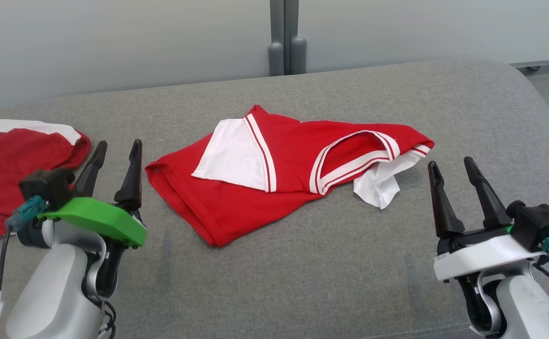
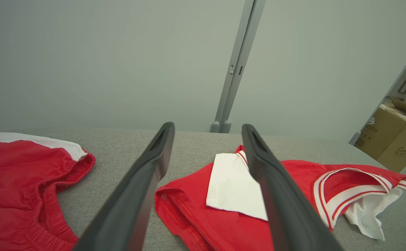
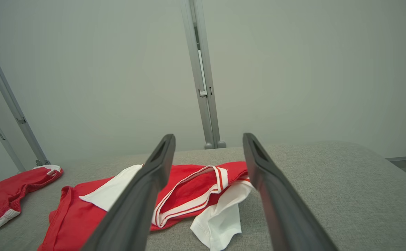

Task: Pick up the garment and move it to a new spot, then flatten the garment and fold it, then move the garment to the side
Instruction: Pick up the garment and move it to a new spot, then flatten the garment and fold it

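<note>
Grey woven cushion (image 1: 302, 273), bare strip nearest you, with both arms low over it. Left gripper (image 1: 118, 142): fingers spread wide, nothing between them. Right gripper (image 1: 450, 162): same, spread and empty, off the garment's right end with bare cushion between. As far as the views show, neither touches cloth.

Garment (image 1: 293, 160): red jersey with white trim, crumpled about mid-cushion, between the two grippers and a little beyond them. Its near hem (image 1: 192, 212) is doubled over, at least two layers stacked. A white panel (image 1: 237, 157) is flipped onto the red body, the striped neckline (image 1: 350, 165) gapes open, and a loose white flap (image 1: 380, 183) spills out at the right end.

Risks to weigh before you pick:
- Pinch at the doubled hem and you likely take both layers. The jersey then lifts as a wad and won't flatten on set-down.
- A finger entering the open neckline could thread through it, so the release snags.
- If you grab only the white flap, it is a thin single edge. It may slip out or drag the rest into a twist.
- The second red garment (image 1: 15, 160) lies just left of the left gripper, near its outer finger. A leftward swing could catch it, and a set-down there would overlap the two.

Beyond the cushion: pale wall panels and a grey post (image 1: 286, 42). The cushion's back edge rounds off, so cloth carried too far could slide off behind.
</note>
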Controlling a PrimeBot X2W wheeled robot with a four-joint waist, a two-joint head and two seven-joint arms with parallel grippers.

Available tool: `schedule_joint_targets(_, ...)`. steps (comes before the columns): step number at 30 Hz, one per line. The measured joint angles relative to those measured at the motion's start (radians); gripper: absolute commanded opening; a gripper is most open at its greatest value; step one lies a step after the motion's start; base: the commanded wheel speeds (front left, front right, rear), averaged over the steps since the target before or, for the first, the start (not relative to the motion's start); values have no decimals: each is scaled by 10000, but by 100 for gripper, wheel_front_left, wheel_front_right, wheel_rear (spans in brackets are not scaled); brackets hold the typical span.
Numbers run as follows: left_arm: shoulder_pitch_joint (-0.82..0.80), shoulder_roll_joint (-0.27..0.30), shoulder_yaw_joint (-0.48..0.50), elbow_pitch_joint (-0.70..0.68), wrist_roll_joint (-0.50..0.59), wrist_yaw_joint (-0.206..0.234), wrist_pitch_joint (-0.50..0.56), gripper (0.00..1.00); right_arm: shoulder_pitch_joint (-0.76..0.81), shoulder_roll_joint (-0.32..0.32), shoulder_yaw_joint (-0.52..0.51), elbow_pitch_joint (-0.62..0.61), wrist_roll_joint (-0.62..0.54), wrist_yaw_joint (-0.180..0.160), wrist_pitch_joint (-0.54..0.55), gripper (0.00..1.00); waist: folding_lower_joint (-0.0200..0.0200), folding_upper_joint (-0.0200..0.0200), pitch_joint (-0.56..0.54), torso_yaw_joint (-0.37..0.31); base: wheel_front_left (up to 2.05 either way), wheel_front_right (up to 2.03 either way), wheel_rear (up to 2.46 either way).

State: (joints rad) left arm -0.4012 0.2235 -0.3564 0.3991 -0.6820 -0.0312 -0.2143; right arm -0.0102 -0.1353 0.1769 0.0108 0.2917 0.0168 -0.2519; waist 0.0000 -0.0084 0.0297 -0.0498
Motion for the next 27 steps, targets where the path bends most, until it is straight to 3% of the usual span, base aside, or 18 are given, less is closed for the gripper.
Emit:
schedule_joint_targets(10,1300,10,278,-888,4,330,-257,100,156,-10,2,-92,10,42,0,100,0,0,-85,54,0,0,0)
schedule_joint_targets(27,2049,40,313,-2010,213,667,-334,100,226,-132,67,-100,12,94,0,100,0,0,-122,74,0,0,0)
